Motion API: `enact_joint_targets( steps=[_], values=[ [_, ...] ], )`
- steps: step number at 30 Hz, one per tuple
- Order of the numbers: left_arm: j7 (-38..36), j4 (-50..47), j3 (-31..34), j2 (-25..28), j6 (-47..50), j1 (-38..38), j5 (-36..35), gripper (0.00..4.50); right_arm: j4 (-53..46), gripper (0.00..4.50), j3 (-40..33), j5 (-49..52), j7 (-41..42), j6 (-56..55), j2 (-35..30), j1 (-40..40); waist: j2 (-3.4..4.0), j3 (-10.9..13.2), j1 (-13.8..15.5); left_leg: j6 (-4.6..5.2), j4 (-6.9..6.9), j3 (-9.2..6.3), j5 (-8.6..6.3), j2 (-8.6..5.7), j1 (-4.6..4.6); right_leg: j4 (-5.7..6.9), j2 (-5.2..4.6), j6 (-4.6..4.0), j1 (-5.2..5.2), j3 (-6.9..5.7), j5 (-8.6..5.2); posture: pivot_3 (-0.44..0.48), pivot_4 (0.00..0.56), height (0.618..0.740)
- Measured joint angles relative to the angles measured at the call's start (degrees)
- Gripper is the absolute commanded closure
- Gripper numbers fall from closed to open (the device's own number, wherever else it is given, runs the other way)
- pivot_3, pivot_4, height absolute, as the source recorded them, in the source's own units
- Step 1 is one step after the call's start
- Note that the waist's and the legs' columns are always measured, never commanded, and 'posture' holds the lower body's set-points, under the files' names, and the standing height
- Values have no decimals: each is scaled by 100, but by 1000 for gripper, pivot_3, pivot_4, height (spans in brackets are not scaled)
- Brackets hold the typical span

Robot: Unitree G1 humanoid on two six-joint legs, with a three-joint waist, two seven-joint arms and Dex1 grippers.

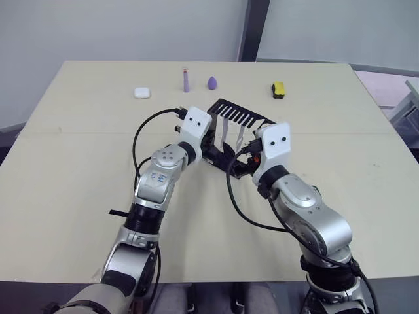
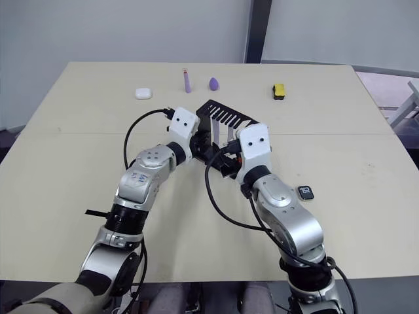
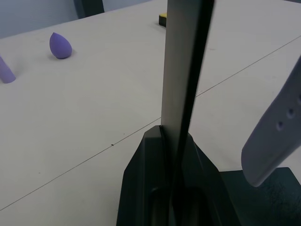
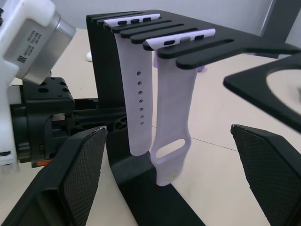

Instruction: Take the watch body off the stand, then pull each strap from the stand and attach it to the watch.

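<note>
The black stand (image 1: 237, 118) is upright at mid-table. Two pale straps (image 4: 139, 108) (image 4: 172, 123) hang side by side from its comb slots. My left gripper (image 3: 171, 141) is shut on the stand's upright sheet, about halfway up. My right gripper (image 4: 168, 129) is open. Its fingers (image 4: 80, 179) are spread wide just in front of the hanging straps, touching neither. The stand's ring hole (image 4: 282, 84) has nothing in it. The watch body (image 2: 305, 192) lies flat on the table, to the right of my right forearm.
Along the far side of the table (image 1: 65, 170) lie a white earbud case (image 1: 142, 93), a purple stick (image 1: 186, 80), a purple egg-shaped sponge (image 1: 213, 82) and a yellow-and-black block (image 1: 277, 89). Black cables loop from both wrists beside the stand.
</note>
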Motion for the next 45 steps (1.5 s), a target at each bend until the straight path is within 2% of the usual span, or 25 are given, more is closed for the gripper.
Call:
enact_joint_targets(
  steps=[3,10,21,30,45],
  values=[
    [0,-15,1,33,-1,43,4,4500,41,855,51,-160,8,-34,14,-50,0,0,-23,0,-1,0,0,1,0,0,0,0,0,-1,0,0,150,740],
    [-4,-42,1,58,47,43,4,4500,124,4436,67,-251,162,-161,53,-109,0,0,-55,-1,-2,0,0,1,0,-1,0,0,0,-1,0,0,150,740],
    [-11,-93,-18,62,84,51,9,4500,152,4479,69,-437,409,-216,-53,-141,0,0,-96,-1,-5,-2,-1,0,0,-3,0,0,0,-1,0,0,150,740],
    [-15,-97,-69,59,57,59,13,4500,-225,4479,44,-484,824,-274,-525,-155,0,0,-97,-2,-6,-2,-1,1,0,-6,-1,0,0,-2,0,0,150,740],
    [-9,-155,-101,46,127,61,11,4500,-1057,4479,-609,188,1997,-293,-1375,655,0,0,-91,1,-7,-3,-2,0,0,-10,-3,0,0,-3,0,0,150,740]
  ],
)
